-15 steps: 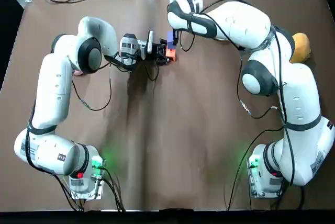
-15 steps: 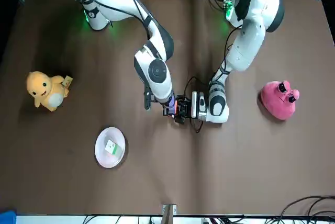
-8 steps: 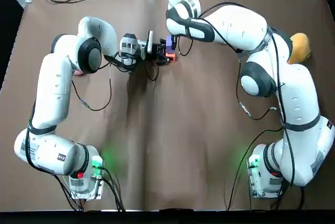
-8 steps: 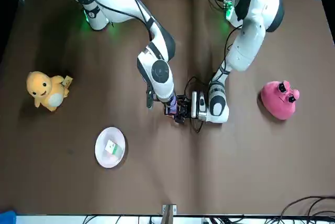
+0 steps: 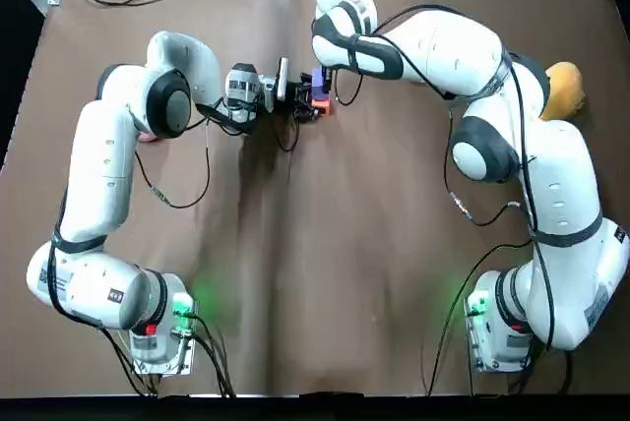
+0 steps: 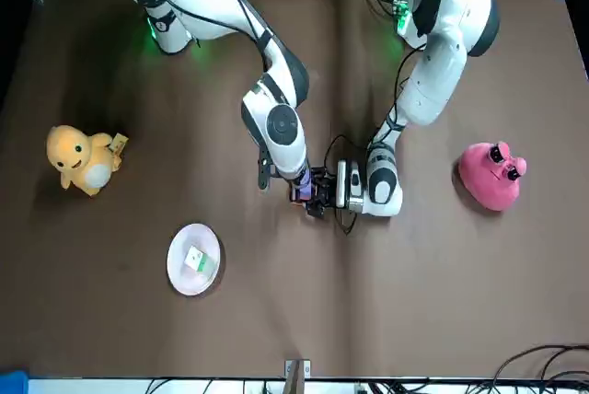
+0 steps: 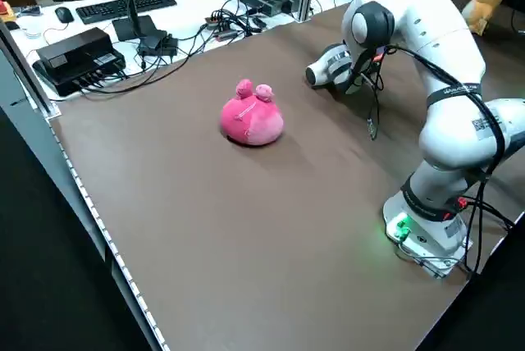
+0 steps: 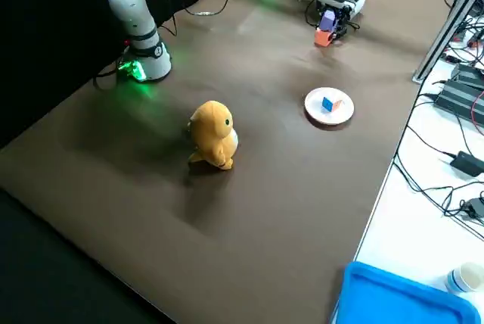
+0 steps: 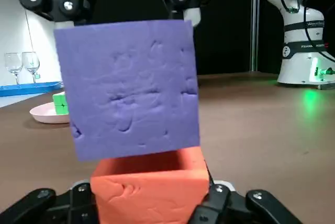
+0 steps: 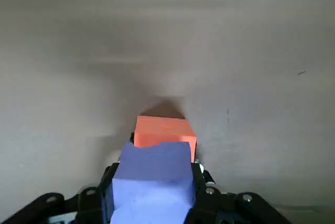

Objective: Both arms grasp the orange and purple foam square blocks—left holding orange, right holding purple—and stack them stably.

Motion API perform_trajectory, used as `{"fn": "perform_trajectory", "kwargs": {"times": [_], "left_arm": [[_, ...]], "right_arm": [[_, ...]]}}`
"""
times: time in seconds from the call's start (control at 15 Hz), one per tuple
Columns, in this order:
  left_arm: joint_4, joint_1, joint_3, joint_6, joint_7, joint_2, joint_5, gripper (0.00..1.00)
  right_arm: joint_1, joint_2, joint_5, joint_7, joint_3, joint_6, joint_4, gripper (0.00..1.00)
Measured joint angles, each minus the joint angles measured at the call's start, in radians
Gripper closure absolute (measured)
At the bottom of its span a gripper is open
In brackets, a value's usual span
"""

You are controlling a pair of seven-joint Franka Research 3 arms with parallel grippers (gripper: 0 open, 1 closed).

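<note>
Orange block [image 5: 321, 102] clamped tight in left gripper [image 9: 148, 197], upper centre of top view, low at the table [image 5: 295, 244]. Purple block [image 5: 318, 78] pinched in right gripper [image 10: 152, 190], set directly on top of orange, touching it, a little tilted in left wrist view.

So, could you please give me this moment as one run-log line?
left gripper: shut on orange block | right gripper: shut on purple block | stack: purple atop orange, slightly tilted
</note>
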Motion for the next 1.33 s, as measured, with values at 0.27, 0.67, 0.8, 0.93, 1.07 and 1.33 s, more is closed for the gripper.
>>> {"fn": "perform_trajectory", "kwargs": {"times": [0.27, 0.67, 0.8, 0.93, 1.07, 1.33], "left_arm": [[0.0, 0.0, 0.0, 0.0, 0.0, 0.0, 0.0, 0.36], [0.0, 0.0, 0.0, 0.0, 0.0, 0.0, 0.0, 0.36], [0.0, 0.0, 0.0, 0.0, 0.0, 0.0, 0.0, 0.36], [0.0, 0.0, 0.0, 0.0, 0.0, 0.0, 0.0, 0.36], [0.0, 0.0, 0.0, 0.0, 0.0, 0.0, 0.0, 0.36], [0.0, 0.0, 0.0, 0.0, 0.0, 0.0, 0.0, 0.36]], "right_arm": [[0.0, 0.0, 0.0, 0.012, 0.0, 0.003, -0.013, 0.44], [0.0, 0.0, 0.0, 0.025, 0.0, 0.006, -0.014, 0.44], [0.0, 0.001, 0.0, 0.03, 0.0, 0.006, -0.021, 0.44], [0.0, 0.0, 0.0, 0.041, 0.0, 0.007, -0.023, 0.44], [0.0, 0.001, 0.0, 0.044, 0.0, 0.007, -0.023, 0.44], [0.0, 0.001, 0.0, 0.046, 0.0, 0.008, -0.023, 0.44]]}}
